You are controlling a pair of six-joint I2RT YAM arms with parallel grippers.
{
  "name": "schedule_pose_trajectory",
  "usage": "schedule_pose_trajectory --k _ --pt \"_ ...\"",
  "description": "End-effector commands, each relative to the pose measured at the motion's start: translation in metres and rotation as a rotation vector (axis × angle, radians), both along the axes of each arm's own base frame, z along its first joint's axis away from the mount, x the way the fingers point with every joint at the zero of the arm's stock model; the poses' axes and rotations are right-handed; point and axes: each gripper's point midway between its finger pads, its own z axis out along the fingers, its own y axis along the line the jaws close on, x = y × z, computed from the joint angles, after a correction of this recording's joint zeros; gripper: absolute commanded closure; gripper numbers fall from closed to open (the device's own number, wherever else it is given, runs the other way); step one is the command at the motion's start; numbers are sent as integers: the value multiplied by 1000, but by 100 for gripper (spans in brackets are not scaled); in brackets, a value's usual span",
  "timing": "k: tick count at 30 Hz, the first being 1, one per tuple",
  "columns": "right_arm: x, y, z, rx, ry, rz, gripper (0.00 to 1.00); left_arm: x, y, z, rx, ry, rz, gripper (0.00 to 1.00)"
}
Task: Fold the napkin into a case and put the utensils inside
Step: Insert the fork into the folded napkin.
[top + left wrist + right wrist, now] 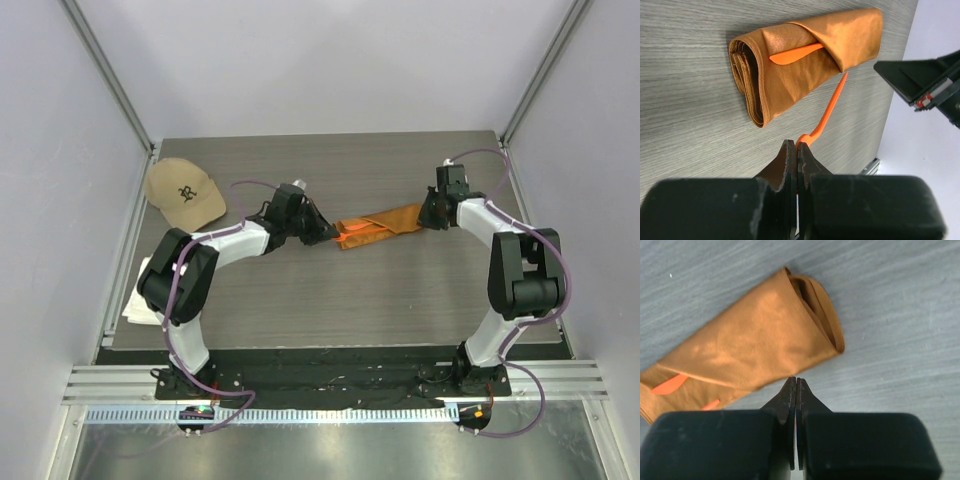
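The napkin lies folded as a narrow rust-orange case (pixel 385 224) in mid-table. In the left wrist view the case (pixel 805 65) has one orange utensil (pixel 795 53) tucked under its diagonal flap. My left gripper (pixel 797 146) is shut on the end of the second orange utensil (pixel 829 111), whose far tip reaches the case's edge. In the top view the left gripper (pixel 328 236) is at the case's left end. My right gripper (pixel 428 218) is at the right end. In its wrist view the right gripper (pixel 795 381) is shut, with its tips at the edge of the case (pixel 755 340).
A tan cap (pixel 185 192) lies at the back left. A white towel (pixel 138 306) lies at the left edge, partly hidden by the left arm. Grey walls close in the table on three sides. The right gripper's body (pixel 927 85) shows in the left wrist view.
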Motion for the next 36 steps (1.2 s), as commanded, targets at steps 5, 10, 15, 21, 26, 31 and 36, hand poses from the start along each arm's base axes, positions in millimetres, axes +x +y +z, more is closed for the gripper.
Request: schedule_pose_trajectory --k 5,10,15,21,26,31,36 --pt "38 -9 5 9 -77 -42 99 4 -7 10 -25 -42 -29 100" --pt "42 -9 -4 9 -69 -44 99 5 -7 4 -12 -40 -37 100" --pt "39 -15 -13 -20 -49 -63 99 6 -4 0 16 -49 -35 100" --pt "37 -15 -22 -19 -27 -62 99 8 -4 -9 34 -43 -41 100" --pt "37 -15 -23 -20 -27 -58 99 11 -1 -16 59 -45 -28 100" --pt "37 -15 -24 -21 -24 -56 99 15 -1 -17 36 -70 -7 100" --pt "38 -13 -23 -18 -24 -49 99 21 -4 -8 -9 -112 12 100"
